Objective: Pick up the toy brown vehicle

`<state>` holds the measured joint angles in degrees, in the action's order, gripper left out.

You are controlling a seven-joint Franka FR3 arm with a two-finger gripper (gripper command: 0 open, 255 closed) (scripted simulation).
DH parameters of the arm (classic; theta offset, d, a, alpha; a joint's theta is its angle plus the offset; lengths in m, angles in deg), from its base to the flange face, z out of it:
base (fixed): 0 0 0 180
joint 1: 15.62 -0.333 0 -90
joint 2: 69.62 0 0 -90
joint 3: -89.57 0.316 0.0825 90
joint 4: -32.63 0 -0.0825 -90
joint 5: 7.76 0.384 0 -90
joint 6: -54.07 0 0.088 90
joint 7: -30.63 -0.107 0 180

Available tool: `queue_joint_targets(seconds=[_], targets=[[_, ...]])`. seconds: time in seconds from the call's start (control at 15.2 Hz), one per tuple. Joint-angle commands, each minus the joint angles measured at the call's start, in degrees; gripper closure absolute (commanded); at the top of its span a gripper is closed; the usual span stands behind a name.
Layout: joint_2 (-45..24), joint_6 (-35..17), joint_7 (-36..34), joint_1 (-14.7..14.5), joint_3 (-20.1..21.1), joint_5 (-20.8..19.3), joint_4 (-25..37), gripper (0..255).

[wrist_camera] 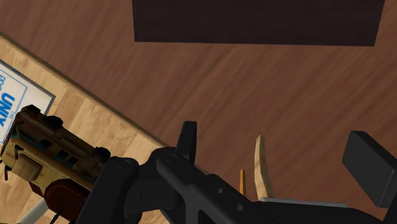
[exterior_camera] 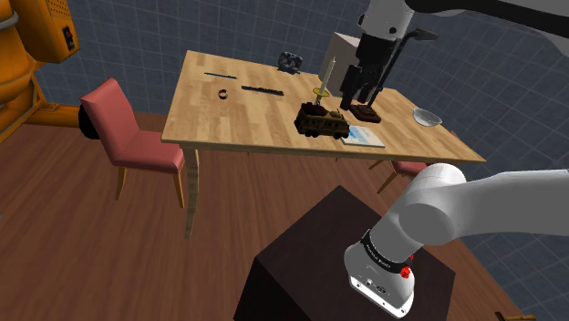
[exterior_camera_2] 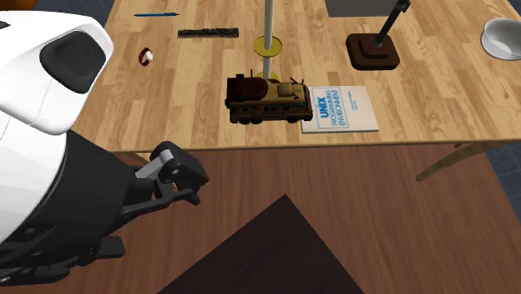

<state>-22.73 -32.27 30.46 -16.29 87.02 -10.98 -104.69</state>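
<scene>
Both jaws are standing wide apart, clasping nothing; the brown toy truck (wrist_camera: 44, 149) is sitting outside their gap on the desk (wrist_camera: 89, 118).

toy truck (exterior_camera_2: 267, 100): book (exterior_camera_2: 341, 108) just beside one end | candlestick (exterior_camera_2: 268, 25) close behind | above free

"UNIX" on white book (exterior_camera_2: 341, 108), smaller lines illegible

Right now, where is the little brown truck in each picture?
Shoulder view: the brown truck sits upper middle, just left of the book.
Second exterior view: truck upper middle, left of the book.
Wrist view: truck near the table edge, beside the book.
Shared landmark: the book.
</scene>
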Motion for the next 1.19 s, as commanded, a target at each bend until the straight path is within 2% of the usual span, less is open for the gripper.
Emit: queue_joint_targets(seconds=[0.0, 0.66, 1.12], targets=[[0.0, 0.0, 0.0, 0.0, 0.0, 0.0, 0.0, 0], [-7.3, -13.8, 19.7, 0.8, -12.8, -10.8, -3.1, 0], [-18.0, -24.7, 33.1, -0.2, -22.0, -14.5, 0.0, 0]])
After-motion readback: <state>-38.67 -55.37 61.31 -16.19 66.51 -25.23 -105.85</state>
